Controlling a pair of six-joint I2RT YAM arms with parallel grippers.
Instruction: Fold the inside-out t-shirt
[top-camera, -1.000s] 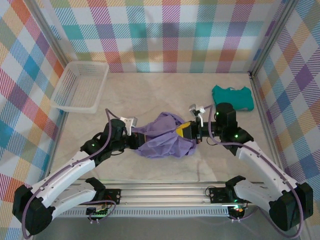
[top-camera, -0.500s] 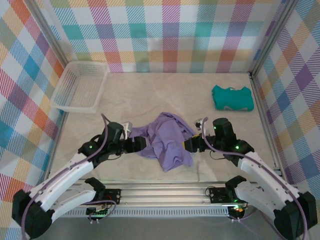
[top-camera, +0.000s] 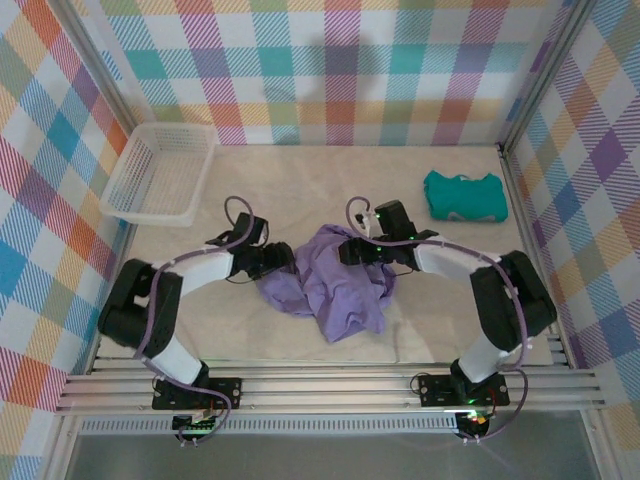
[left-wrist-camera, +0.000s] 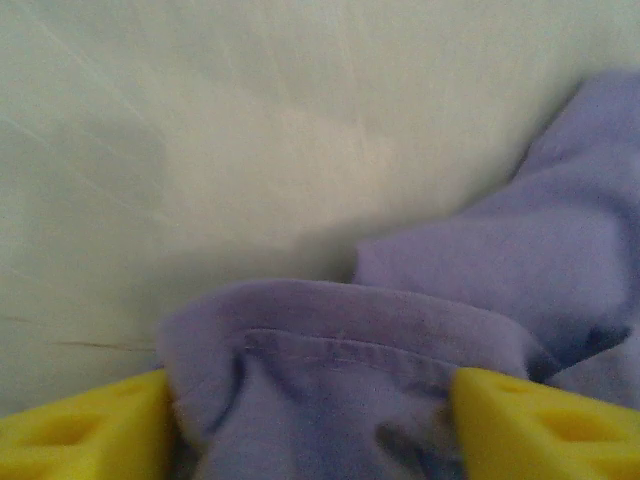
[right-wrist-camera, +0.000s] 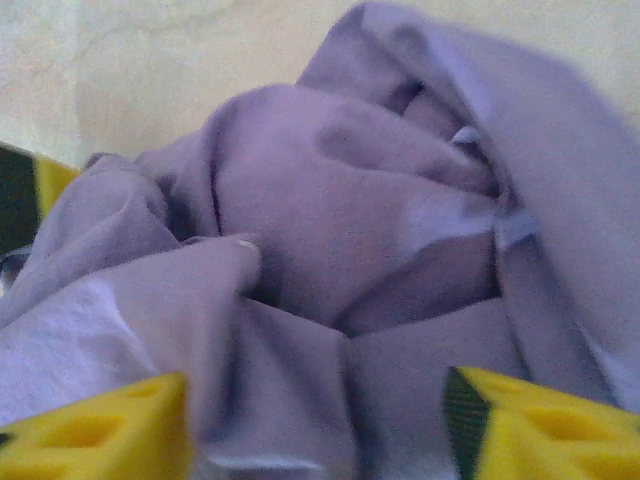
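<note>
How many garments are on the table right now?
2: the lavender t-shirt crumpled at centre, and a folded teal garment at far right. Anything under the t-shirt would be hidden.

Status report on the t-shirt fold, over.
Left gripper open astride lavender t-shirt hem. Right gripper open over bunched cloth. Shirt crumpled mid-table, unfolded. Teal garment, white basket well clear.

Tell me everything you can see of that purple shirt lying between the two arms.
The t-shirt is plain lavender-purple, of soft thin cloth that looks like cotton. It lies unfolded, crumpled in a loose heap near the middle of the table. A stitched hem shows on its left side. The left gripper and the right gripper sit at either side, with cloth bunched between their parted yellow fingers. It lies well apart from the teal garment.
</note>
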